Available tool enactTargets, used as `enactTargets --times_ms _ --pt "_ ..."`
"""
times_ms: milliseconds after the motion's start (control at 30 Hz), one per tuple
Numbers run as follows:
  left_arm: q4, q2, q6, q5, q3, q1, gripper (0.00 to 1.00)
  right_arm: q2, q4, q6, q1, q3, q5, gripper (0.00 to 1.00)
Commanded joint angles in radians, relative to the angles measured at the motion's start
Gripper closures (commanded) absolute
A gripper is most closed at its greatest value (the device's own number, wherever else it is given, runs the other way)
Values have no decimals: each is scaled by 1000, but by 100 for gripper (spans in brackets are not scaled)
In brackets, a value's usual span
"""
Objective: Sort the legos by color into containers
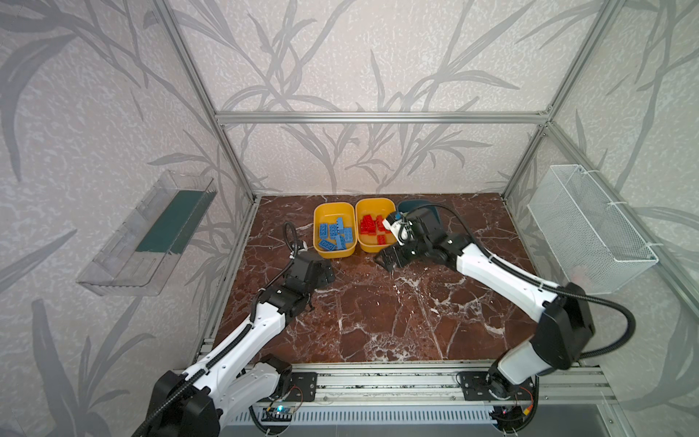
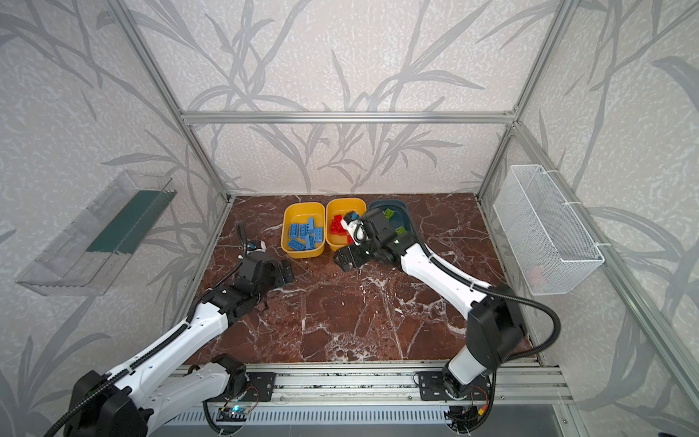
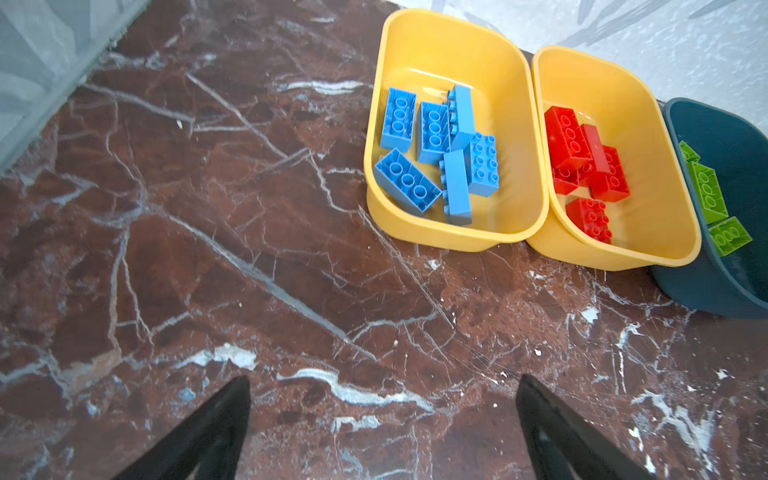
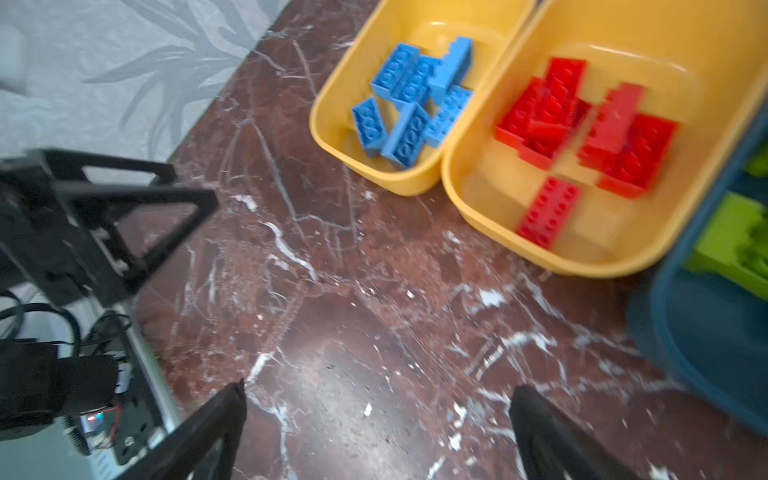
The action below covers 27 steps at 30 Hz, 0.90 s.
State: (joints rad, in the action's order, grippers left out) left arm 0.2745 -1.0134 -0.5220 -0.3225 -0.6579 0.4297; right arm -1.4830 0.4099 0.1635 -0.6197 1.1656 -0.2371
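Observation:
Three containers stand in a row at the back of the marble table. Several blue legos (image 1: 333, 234) lie in the left yellow tub (image 1: 317, 227). Several red legos (image 3: 586, 162) fill the middle yellow tub (image 3: 648, 124). Green legos (image 2: 388, 214) lie in the teal tub (image 2: 378, 205), which my right arm partly hides in both top views. My left gripper (image 1: 327, 274) hovers open over bare table, in front and to the left of the blue tub. My right gripper (image 1: 386, 261) is open and empty over the table, just in front of the red tub. The right wrist view is blurred.
A clear plastic tray (image 1: 151, 234) hangs on the left wall and a white wire basket (image 1: 590, 234) on the right wall. Aluminium frame posts border the table, and a rail (image 1: 378, 382) runs along its front edge. No loose bricks show on the marble (image 3: 249, 249).

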Motion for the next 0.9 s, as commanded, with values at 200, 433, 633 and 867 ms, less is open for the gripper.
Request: enactTargets --times_ms 200,433,633,867 --pt "-442 -36 394 -269 138 -44 1 420 -115 -35 78 -410 510 1" --pt "-566 -239 442 -266 136 -183 1 582 -441 -200 105 -667 608 1" --pt "-729 -353 435 -218 170 -276 1 515 -812 -289 218 -827 646 1" --pt "-925 -363 445 -172 236 -330 1 210 -1275 -259 398 -910 566 1"
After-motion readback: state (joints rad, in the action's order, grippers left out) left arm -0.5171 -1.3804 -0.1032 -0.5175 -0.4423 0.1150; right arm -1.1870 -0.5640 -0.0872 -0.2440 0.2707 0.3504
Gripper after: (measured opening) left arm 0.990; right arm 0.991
